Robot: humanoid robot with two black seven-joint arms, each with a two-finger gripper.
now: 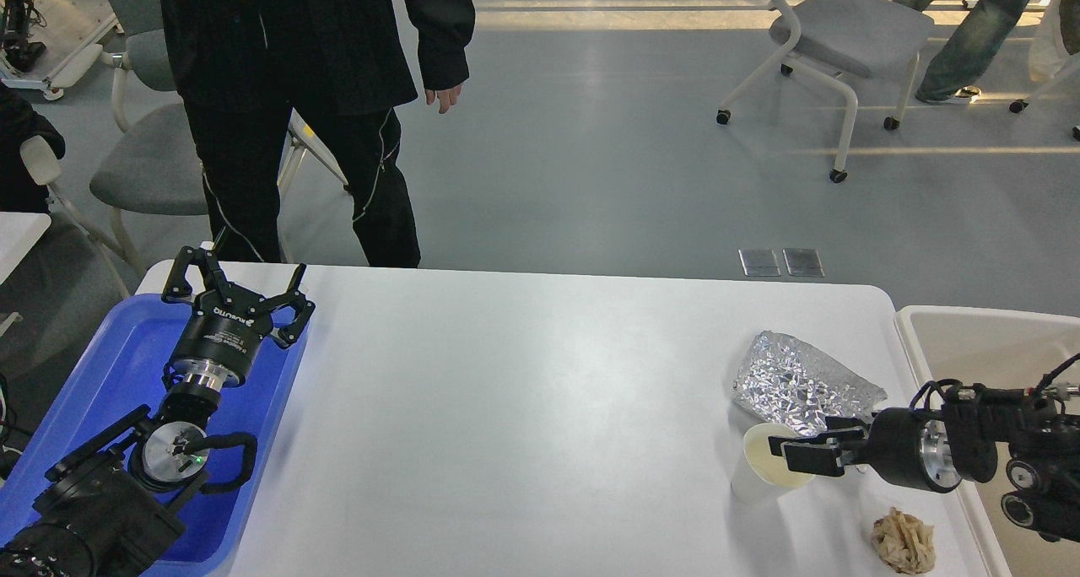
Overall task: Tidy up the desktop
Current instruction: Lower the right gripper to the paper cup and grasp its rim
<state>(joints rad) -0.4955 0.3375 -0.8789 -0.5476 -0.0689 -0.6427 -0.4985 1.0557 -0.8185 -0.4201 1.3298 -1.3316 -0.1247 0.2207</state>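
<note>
Filling the near and middle ground, the white table (523, 408) is spreading under everything. At nine o'clock the blue tray (126, 349) is lying on its left edge, with the left end effector (240, 290) hovering over it, fingers spread wide and holding nothing. At three o'clock a cream bin (987, 349) is standing beside the table. Crumpled foil (797, 383) is lying at four o'clock, touching a white cup (764, 467); the right end effector (797, 457) is hovering open at the cup's rim. A crumpled brown wad (903, 543) is resting at five o'clock.
</note>
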